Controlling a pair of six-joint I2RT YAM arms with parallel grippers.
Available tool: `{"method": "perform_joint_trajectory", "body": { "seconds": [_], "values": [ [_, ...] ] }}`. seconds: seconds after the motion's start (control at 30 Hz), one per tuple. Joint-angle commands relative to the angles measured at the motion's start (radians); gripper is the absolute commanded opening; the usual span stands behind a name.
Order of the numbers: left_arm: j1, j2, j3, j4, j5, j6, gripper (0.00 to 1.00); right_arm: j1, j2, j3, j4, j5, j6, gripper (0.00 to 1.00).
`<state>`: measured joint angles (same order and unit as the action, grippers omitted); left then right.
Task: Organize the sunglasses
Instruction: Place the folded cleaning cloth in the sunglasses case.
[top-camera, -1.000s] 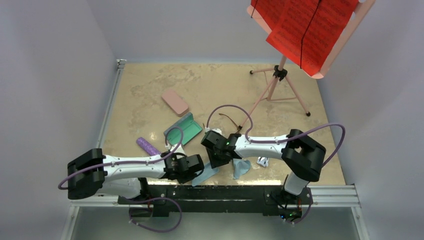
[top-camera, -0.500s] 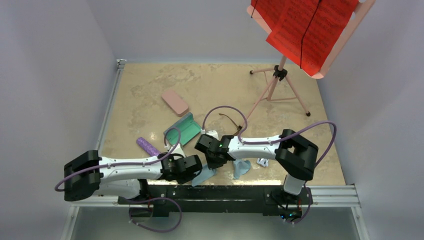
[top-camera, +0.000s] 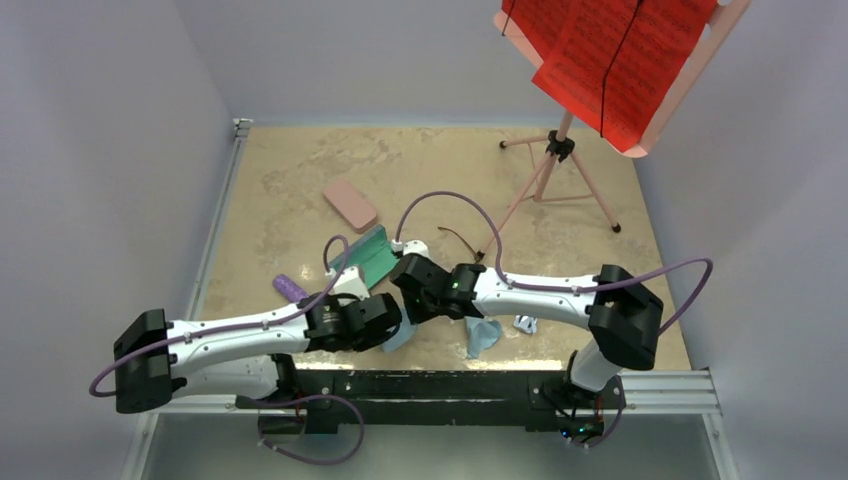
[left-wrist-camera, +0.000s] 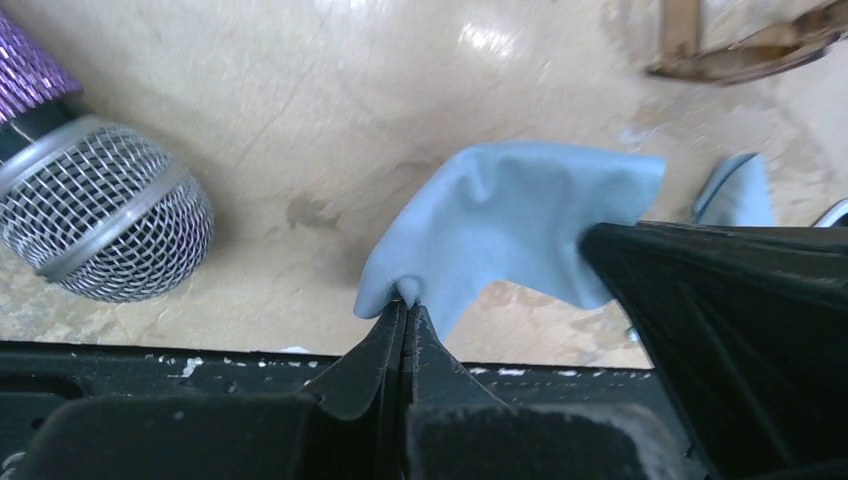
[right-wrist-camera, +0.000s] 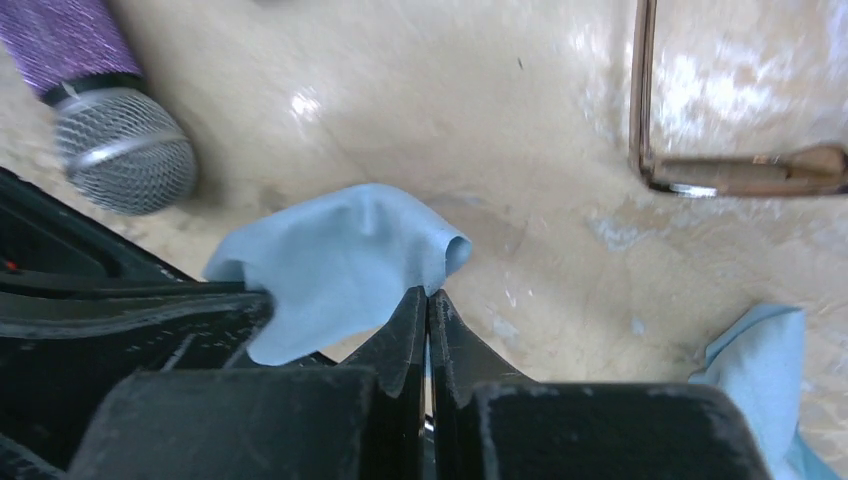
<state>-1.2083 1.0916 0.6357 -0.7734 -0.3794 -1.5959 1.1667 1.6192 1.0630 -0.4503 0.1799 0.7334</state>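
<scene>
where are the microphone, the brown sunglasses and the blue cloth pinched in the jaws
microphone (left-wrist-camera: 100, 215), left wrist view, on its silver mesh head
brown sunglasses (right-wrist-camera: 740, 172), right wrist view, on the thick brown bar of the frame
blue cloth (left-wrist-camera: 520, 210), left wrist view, on the middle of the cloth

white-black arms (top-camera: 240, 336), purple cables (top-camera: 443, 194)

Top view: the left arm (top-camera: 240, 335) and right arm (top-camera: 530, 292) cover most of the cloth (top-camera: 398, 338). Right of it, white sunglasses (top-camera: 525, 323) peek out, too small to read. Right wrist: past the cloth, brown sunglasses (right-wrist-camera: 740, 172) run off the edges, and the second cloth (right-wrist-camera: 765, 380) is clipped too.
</scene>
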Motion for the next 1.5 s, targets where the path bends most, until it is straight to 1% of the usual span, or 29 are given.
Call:
{"method": "perform_joint_trajectory", "body": {
  "seconds": [0.0, 0.2, 0.37, 0.47, 0.63, 0.87, 1.07, 1.47],
  "values": [
    [0.051, -0.011, 0.097, -0.077, -0.091, 0.112, 0.0, -0.012, -0.01, 0.099, 0.036, 0.079, -0.125, 0.0],
    [0.194, -0.01, 0.14, -0.079, -0.12, 0.22, 0.0, -0.072, 0.036, 0.221, 0.079, 0.068, -0.243, 0.0],
    [0.291, 0.003, 0.179, -0.069, -0.144, 0.298, 0.0, -0.151, 0.107, 0.323, 0.088, -0.006, -0.306, 0.0],
    [0.353, 0.013, 0.191, -0.039, -0.143, 0.342, 0.0, -0.181, 0.143, 0.369, 0.104, -0.036, -0.342, 0.0],
    [0.422, 0.06, 0.206, 0.026, -0.114, 0.399, 0.0, -0.215, 0.221, 0.433, 0.129, -0.091, -0.368, 0.0],
    [0.479, 0.164, 0.255, 0.034, -0.103, 0.446, 0.0, -0.242, 0.333, 0.526, 0.111, -0.144, -0.37, 0.0],
    [0.516, 0.234, 0.25, 0.051, -0.103, 0.466, 0.0, -0.25, 0.399, 0.548, 0.119, -0.14, -0.365, 0.0],
    [0.562, 0.332, 0.269, 0.106, -0.06, 0.51, 0.0, -0.279, 0.46, 0.574, 0.105, -0.177, -0.339, 0.0]
  ]
}}
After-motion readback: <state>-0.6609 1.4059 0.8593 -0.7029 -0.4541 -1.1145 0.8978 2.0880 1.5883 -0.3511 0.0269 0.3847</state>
